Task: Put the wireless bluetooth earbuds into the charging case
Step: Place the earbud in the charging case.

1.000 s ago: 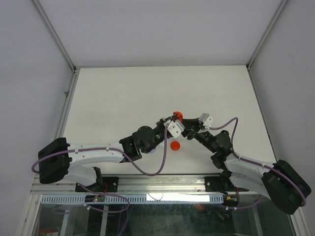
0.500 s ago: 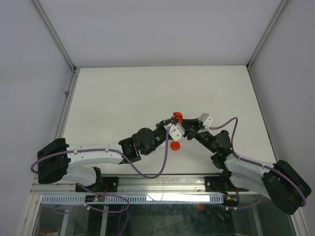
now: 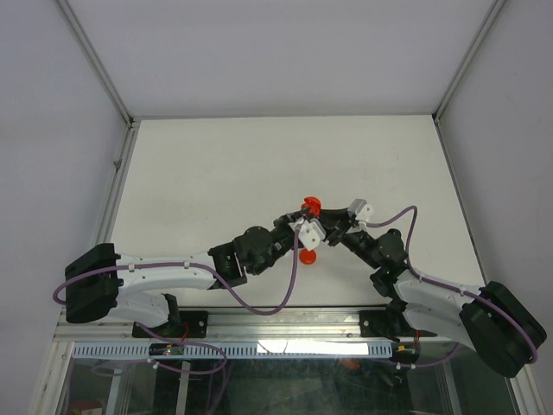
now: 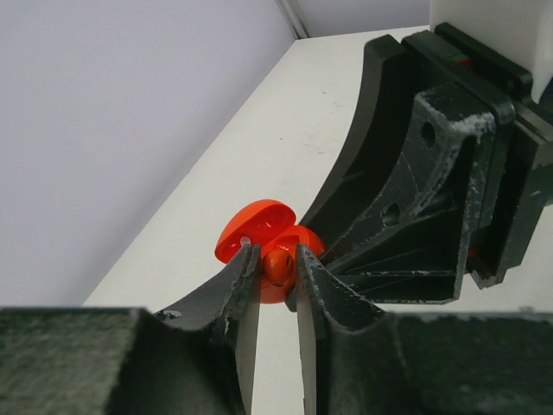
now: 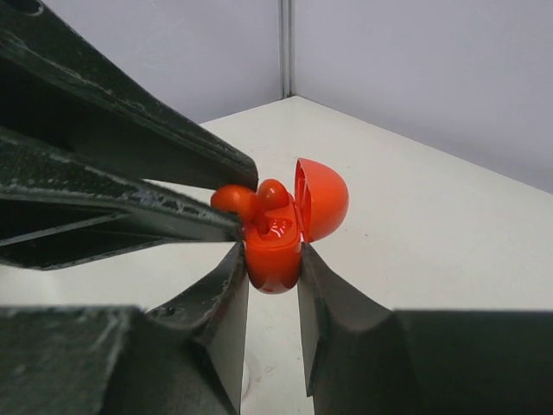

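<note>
No writing, label, brand mark, number or sign can be read in any of the three views.

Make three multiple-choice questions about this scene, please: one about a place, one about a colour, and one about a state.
1. Where is the charging case?
A. Lying free on the table
B. Between the fingers of the right claw
C. At the far left corner of the table

2. What colour is the charging case?
A. White
B. Pale purple
C. Red

3. In what state is the lid of the case?
A. Open
B. Shut
C. Taken off and laid aside

Answers:
1 B: the right wrist view shows the right claw closed on the charging case.
2 C: the case is red, like the earbud gripped by the left claw.
3 A: the lid stands up from the case's edge, showing the inside.
</note>
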### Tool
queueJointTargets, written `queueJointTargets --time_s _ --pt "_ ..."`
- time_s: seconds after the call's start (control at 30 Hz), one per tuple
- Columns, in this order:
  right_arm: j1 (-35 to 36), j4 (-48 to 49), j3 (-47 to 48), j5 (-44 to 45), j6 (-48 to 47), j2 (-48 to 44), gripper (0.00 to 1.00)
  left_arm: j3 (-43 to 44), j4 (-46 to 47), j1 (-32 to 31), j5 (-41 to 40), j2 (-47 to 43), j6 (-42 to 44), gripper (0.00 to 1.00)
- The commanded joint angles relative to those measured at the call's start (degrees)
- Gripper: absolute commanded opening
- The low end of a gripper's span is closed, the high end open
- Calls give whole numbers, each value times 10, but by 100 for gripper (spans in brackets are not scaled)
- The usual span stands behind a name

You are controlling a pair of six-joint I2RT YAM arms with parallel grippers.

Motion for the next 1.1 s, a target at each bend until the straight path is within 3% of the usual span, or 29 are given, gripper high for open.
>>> queueJointTargets --time_s 0.0,0.33,0.7,0.9,1.07 --pt "-1 46 21 14 2 -9 0 12 -9 -7 8 -15 -24 26" --pt "0 50 19 18 -2 3 0 53 -75 -7 0 -54 -149 43" --pt "-1 53 19 19 -3 8 0 132 -227 9 -36 -68 -396 56" --pt "-1 53 19 17 -2 9 0 138 -269 65 47 -82 -529 56" --pt "-1 53 19 15 -1 9 0 129 -264 103 117 -89 -558 56"
